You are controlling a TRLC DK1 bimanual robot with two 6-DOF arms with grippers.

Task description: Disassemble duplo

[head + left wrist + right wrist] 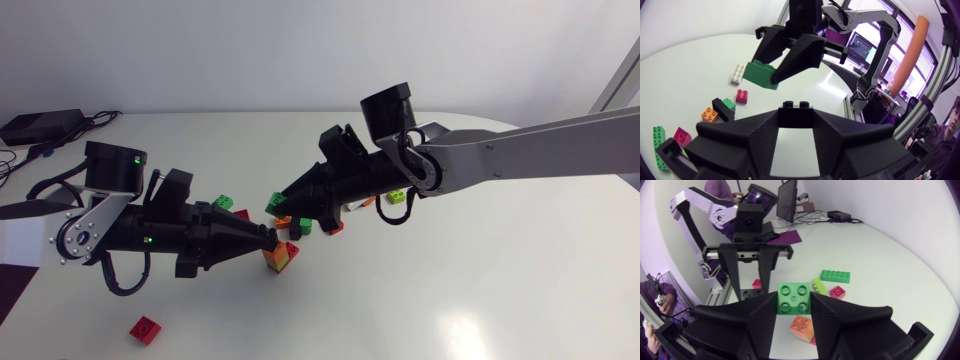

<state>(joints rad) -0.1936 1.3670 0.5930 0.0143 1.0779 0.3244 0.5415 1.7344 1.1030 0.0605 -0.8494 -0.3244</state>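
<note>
The green brick [794, 298] is hard, light, slick plastic, so I judge it is best pinched across its flat sides, below the studs. My right tool [278, 203] is clamped on it that way, up off the counter [450, 290]. My left tool [268, 240] is closed on a small black brick [796, 105]; the two bricks are apart. Both arms stretch low toward the middle, tips nearly meeting above an orange brick [801, 327]
</note>
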